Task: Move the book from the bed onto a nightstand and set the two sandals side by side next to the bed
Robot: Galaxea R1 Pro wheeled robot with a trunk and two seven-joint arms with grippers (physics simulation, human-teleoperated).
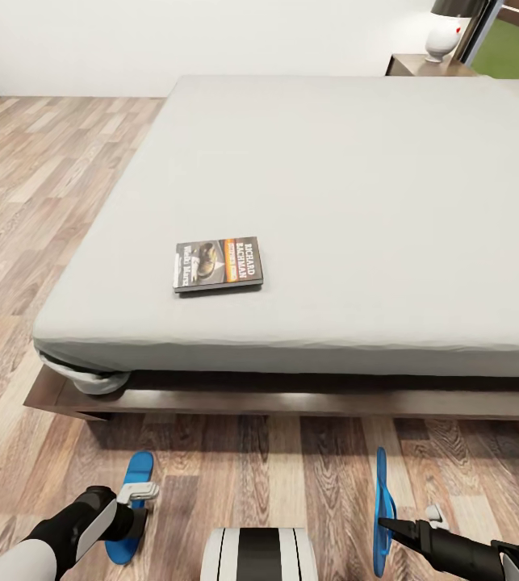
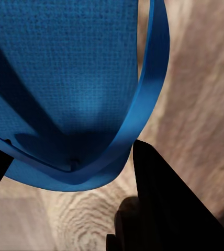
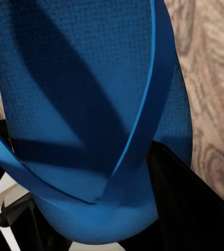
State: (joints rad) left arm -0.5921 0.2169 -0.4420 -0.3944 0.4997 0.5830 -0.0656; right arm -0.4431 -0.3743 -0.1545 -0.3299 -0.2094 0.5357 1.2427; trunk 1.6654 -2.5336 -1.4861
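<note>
The book point(image 1: 217, 264), dark with an orange band, lies flat on the bed point(image 1: 356, 186) near its front left corner. One blue sandal point(image 1: 128, 507) point(image 2: 65, 78) is held on edge above the floor in front of the bed. My left gripper point(image 1: 136, 494) point(image 2: 73, 178) grips it near its end with fingers closed on its sides. The other sandal point(image 1: 382, 510) point(image 3: 91, 104) stands on edge above the floor, with my right gripper point(image 1: 390, 524) shut on it. A nightstand point(image 1: 420, 66) stands at the bed's far right corner.
A white lamp point(image 1: 441, 36) stands on that nightstand. Wood plank floor point(image 1: 41, 186) runs along the bed's left side and in front of its dark frame point(image 1: 291, 401). A loose fold of sheet hangs at the front left corner point(image 1: 89, 377). My base point(image 1: 259, 553) shows between the sandals.
</note>
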